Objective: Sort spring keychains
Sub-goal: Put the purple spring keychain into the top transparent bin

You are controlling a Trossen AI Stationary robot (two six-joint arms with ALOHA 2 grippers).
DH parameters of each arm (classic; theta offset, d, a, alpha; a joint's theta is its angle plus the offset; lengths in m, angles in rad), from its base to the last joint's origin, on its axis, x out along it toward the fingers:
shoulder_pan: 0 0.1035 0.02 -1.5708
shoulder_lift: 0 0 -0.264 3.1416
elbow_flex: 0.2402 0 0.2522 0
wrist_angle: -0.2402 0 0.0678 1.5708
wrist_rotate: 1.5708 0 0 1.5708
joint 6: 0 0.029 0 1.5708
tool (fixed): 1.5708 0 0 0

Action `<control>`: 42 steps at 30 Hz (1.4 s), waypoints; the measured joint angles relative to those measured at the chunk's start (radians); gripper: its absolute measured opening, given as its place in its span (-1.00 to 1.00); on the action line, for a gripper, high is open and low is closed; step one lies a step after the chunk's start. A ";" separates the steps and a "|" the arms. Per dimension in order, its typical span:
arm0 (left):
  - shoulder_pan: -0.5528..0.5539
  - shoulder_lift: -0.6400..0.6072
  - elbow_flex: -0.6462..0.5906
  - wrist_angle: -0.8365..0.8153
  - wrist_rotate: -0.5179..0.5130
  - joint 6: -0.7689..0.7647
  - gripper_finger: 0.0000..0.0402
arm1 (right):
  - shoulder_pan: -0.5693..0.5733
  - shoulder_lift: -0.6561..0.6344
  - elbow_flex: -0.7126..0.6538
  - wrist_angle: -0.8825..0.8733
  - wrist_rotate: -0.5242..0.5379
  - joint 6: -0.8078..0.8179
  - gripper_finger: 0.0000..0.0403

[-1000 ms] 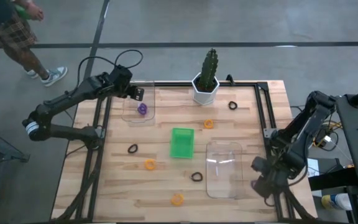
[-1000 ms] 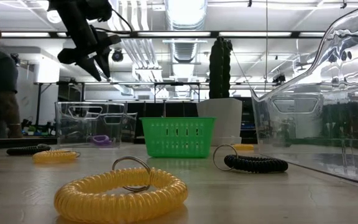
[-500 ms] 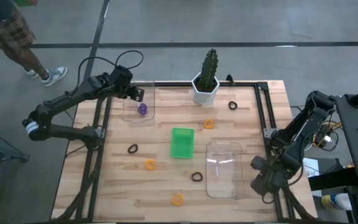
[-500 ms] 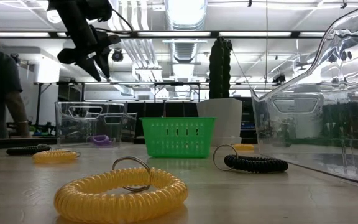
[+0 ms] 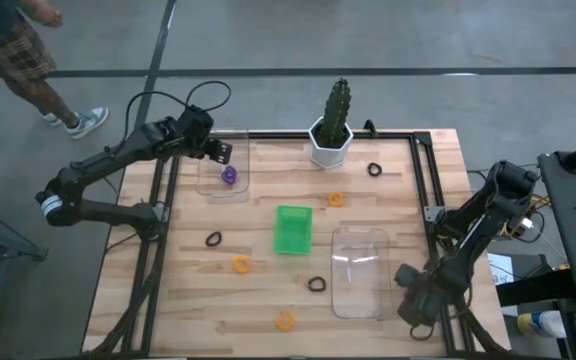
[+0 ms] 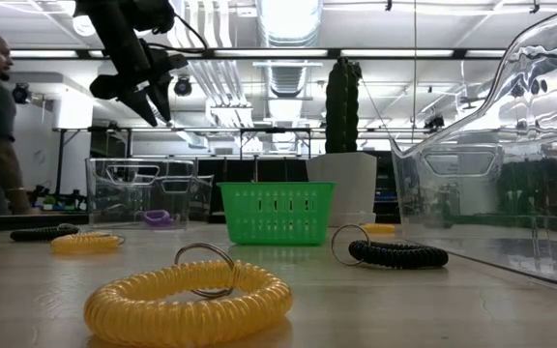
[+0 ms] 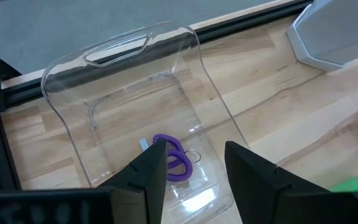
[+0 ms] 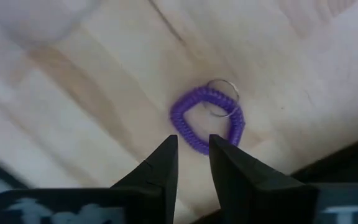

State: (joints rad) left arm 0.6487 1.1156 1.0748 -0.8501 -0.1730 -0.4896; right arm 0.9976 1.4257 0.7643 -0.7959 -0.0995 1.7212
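Pale wooden slatted table top (image 5: 268, 290) with visible matt grain, clear glossy plastic tray (image 7: 135, 124) catching reflections, purple coiled plastic keychain (image 8: 207, 118) fitted with a thin shiny metal ring, green perforated plastic basket (image 6: 276, 213), yellow ribbed glossy coil (image 6: 187, 302).

The left arm reaches in from outside the table's left edge, bent at the elbow, its forearm slanting toward the far left corner. The left gripper (image 5: 222, 152) hangs above the table near that corner, raised well off the surface in the low view (image 6: 153, 97), pointing down and slightly tilted. In its wrist view its two dark fingers (image 7: 148, 171) stand apart with a clear gap between them.

The right arm stands by the table's right edge, folded and bending down toward the near right corner. The right gripper (image 5: 415, 300) sits low at that corner. Its fingers (image 8: 160, 165) are a narrow gap apart, closed on nothing.
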 joint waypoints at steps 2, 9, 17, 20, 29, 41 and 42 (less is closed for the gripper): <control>0.000 0.000 0.000 0.000 0.000 0.000 -0.24 | 0.003 0.035 0.000 -0.001 -0.013 0.001 -0.60; -0.003 0.000 0.000 -0.013 0.002 -0.001 -0.24 | 0.032 0.075 0.000 0.000 -0.014 0.087 -0.64; -0.004 -0.001 0.000 -0.029 0.024 -0.002 -0.24 | 0.072 0.090 0.002 -0.006 -0.014 0.162 -0.60; -0.004 -0.001 0.000 -0.029 0.024 -0.002 -0.24 | 0.072 0.094 0.003 -0.008 -0.014 0.158 -0.59; -0.004 -0.002 0.000 -0.027 0.026 -0.005 -0.24 | 0.071 0.095 0.002 -0.012 -0.007 0.161 -0.65; -0.010 -0.002 0.000 -0.026 0.027 -0.008 -0.24 | 0.071 0.097 -0.010 -0.018 -0.007 0.188 -0.43; -0.010 -0.002 0.000 -0.026 0.027 -0.008 -0.24 | 0.071 0.097 -0.012 -0.015 -0.007 0.188 -0.40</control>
State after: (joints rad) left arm 0.6392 1.1141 1.0748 -0.8764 -0.1459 -0.4980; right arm 1.0687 1.5223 0.7524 -0.8109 -0.1065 1.9091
